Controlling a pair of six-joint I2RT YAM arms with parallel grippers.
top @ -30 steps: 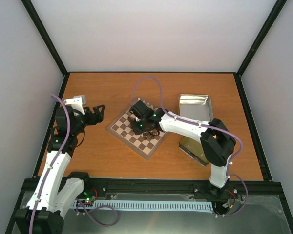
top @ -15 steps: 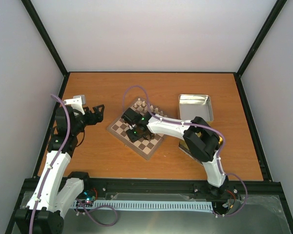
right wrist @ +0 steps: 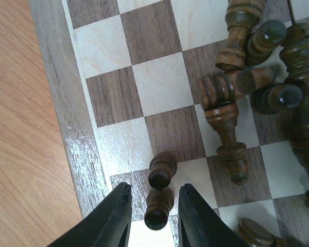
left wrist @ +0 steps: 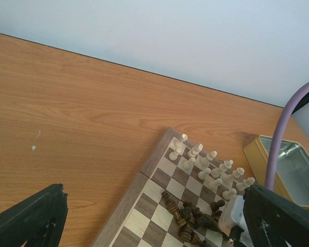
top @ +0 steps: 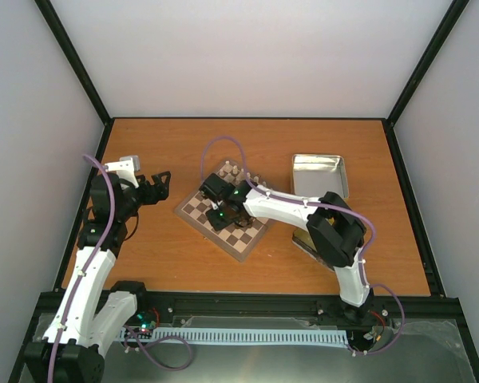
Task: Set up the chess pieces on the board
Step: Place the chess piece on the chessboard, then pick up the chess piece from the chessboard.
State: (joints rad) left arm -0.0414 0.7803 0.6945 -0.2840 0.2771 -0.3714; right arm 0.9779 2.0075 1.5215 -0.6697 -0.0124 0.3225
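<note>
The board [top: 193, 209] lies at an angle mid-table. Cream chessmen [top: 243, 174] stand in rows along its far edge. Several dark chess pieces [right wrist: 247, 82] lie toppled in a heap on the board, also seen in the left wrist view [left wrist: 195, 218]. My right gripper [right wrist: 153, 189] is low over the board's near-left edge [right wrist: 56, 77], open, its fingers either side of a dark pawn [right wrist: 158, 211] with a gap on each side. A second dark pawn [right wrist: 162, 172] stands just beyond. My left gripper [top: 161, 182] is open and empty, left of the board.
An open metal tin [top: 319, 171] sits right of the board, also in the left wrist view [left wrist: 288, 164]. A second tin [top: 307, 239] lies partly under my right arm. Black frame rails bound the table.
My right gripper moved slightly lower over the board. The left arm has not moved.
</note>
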